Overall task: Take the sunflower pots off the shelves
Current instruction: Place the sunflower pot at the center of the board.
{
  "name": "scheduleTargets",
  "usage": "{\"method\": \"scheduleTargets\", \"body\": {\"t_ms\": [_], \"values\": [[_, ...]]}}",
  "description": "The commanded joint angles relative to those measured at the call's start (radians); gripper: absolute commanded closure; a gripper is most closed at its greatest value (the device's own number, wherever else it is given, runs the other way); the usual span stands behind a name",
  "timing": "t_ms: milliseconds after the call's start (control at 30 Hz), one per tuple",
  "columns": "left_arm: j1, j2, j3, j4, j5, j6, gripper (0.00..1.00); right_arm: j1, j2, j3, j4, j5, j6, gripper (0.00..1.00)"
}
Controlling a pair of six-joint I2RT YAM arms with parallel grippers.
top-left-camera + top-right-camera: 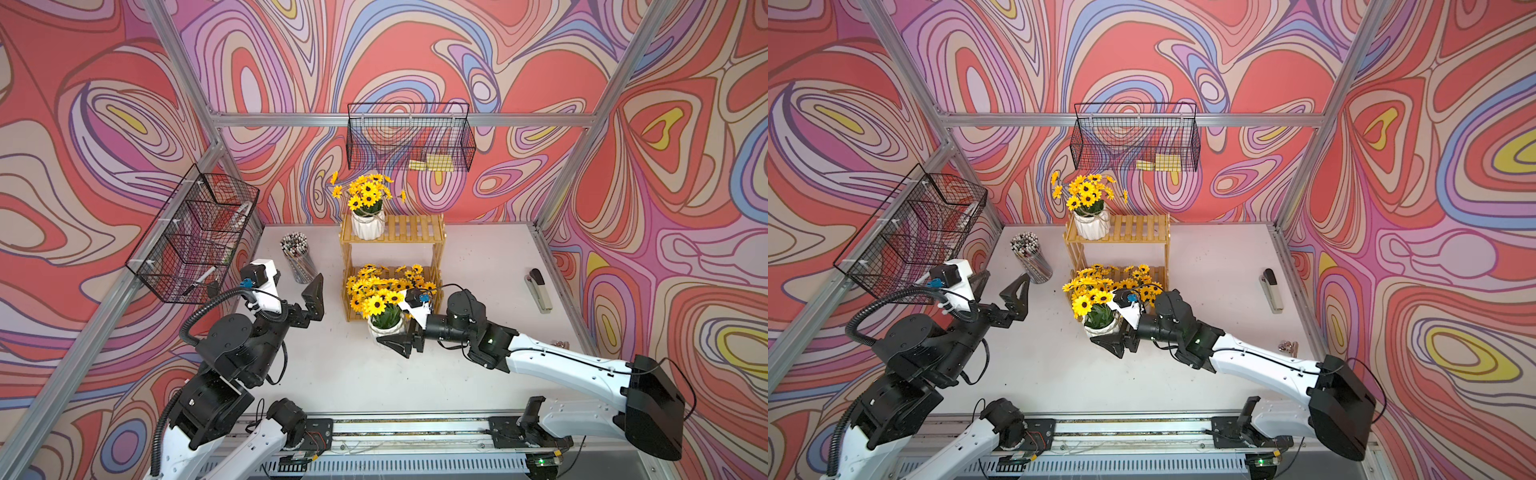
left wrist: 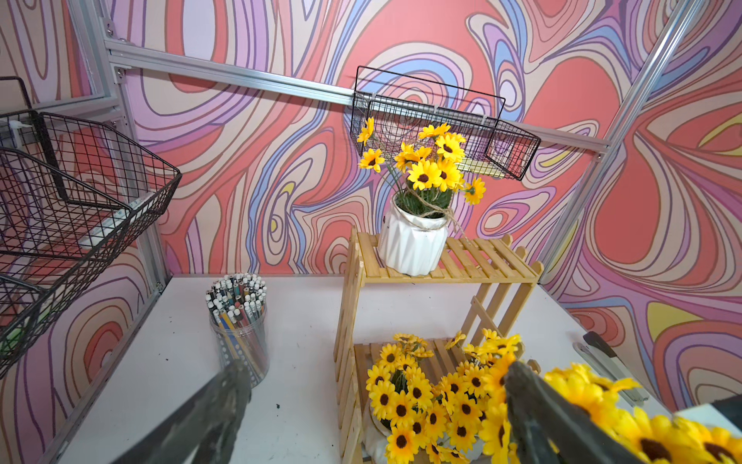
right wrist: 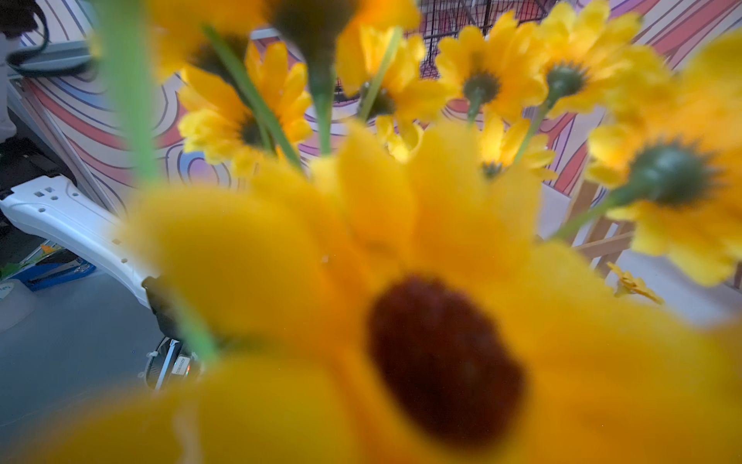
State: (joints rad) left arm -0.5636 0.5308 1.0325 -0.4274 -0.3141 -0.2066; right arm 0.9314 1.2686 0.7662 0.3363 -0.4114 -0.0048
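Observation:
The shelves (image 1: 415, 226) stand at the back middle of the table. One sunflower pot (image 1: 368, 224) (image 2: 413, 245) sits at the left end of the upper tier. On the lower tier two sunflower bunches (image 1: 374, 278) (image 2: 401, 397) crowd together and hide most of their pots. Another sunflower pot (image 1: 380, 329) (image 1: 1100, 328) is just in front of the shelves, held up above the table. My right gripper (image 1: 388, 332) is shut on it from the right; only the near finger shows. Blurred sunflowers (image 3: 421, 321) fill the right wrist view. My left gripper (image 1: 998, 289) (image 2: 373, 409) hovers open left of the shelves.
A clear cup of pencils (image 1: 297, 257) stands left of the shelves, close to my left gripper. Black wire baskets hang on the left wall (image 1: 195, 237) and the back wall (image 1: 409, 137). A stapler (image 1: 540, 291) lies near the table's right edge.

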Motion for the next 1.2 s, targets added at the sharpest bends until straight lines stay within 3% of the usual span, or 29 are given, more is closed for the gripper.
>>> {"method": "scheduleTargets", "body": {"t_ms": [0,400,567,900,1167], "values": [[0.001,-0.019,0.026,-0.019,-0.006,-0.002,0.00,0.035,0.036,0.003,0.163,0.048,0.012,1.00],[0.001,0.009,0.065,-0.026,0.063,0.024,0.00,0.099,0.246,-0.004,0.392,0.122,0.067,1.00],[0.001,-0.001,0.052,-0.017,0.074,0.022,0.00,0.144,0.365,0.002,0.519,0.219,0.093,1.00],[0.001,-0.009,0.038,-0.014,0.096,0.024,0.00,0.220,0.580,0.081,0.631,0.312,0.076,1.00],[0.001,-0.017,0.033,-0.008,0.106,0.021,0.00,0.234,0.692,0.145,0.691,0.310,0.103,1.00]]}}
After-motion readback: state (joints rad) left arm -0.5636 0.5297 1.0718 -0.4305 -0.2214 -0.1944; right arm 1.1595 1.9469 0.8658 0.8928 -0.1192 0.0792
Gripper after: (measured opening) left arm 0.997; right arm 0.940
